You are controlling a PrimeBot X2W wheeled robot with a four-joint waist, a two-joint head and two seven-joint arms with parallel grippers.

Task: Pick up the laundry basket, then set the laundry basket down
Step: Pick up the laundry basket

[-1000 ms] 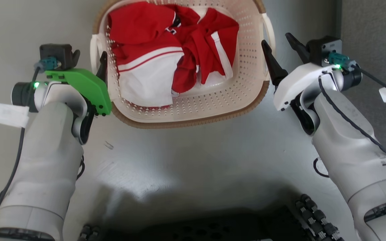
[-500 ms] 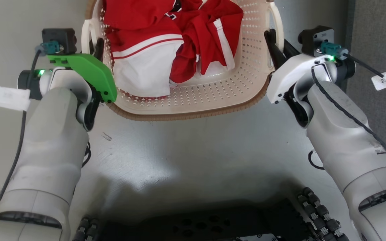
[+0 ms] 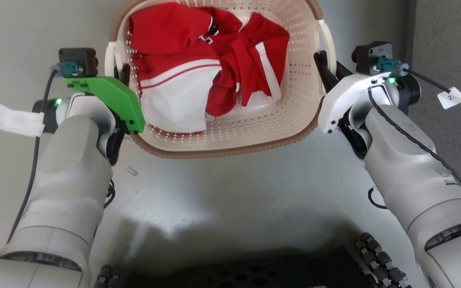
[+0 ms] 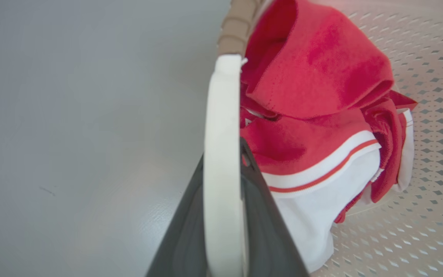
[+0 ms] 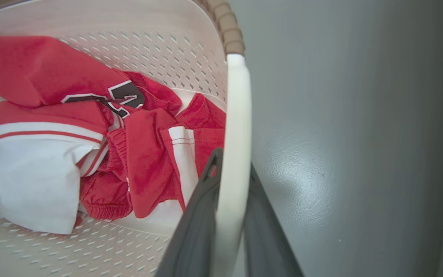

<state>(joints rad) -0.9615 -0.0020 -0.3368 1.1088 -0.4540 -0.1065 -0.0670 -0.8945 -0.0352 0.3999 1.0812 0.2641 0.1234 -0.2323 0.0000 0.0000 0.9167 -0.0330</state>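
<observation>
The laundry basket [image 3: 254,132], cream perforated plastic with a brown rim, sits in the upper middle of the head view on the grey floor, holding red and white clothes [image 3: 190,52]. My left gripper [image 3: 123,75] is shut on its left white loop handle [image 3: 109,60]; in the left wrist view that handle [image 4: 221,115] runs between the dark fingers [image 4: 190,231]. My right gripper [image 3: 328,69] is shut on the right handle [image 3: 329,40], which also shows clamped [image 5: 235,115] in the right wrist view. I cannot tell whether the basket is off the floor.
A darker grey panel [image 3: 446,40] stands along the right side, close to my right arm. My black wheeled base [image 3: 234,272] lies at the bottom of the head view. Bare grey floor [image 3: 230,188] stretches between base and basket. A white cable tag [image 3: 450,98] hangs by the right wrist.
Both grippers were open beside the handles a second ago; they have moved inward and shut on them. The head camera tilted, shifting the whole picture up and back.
</observation>
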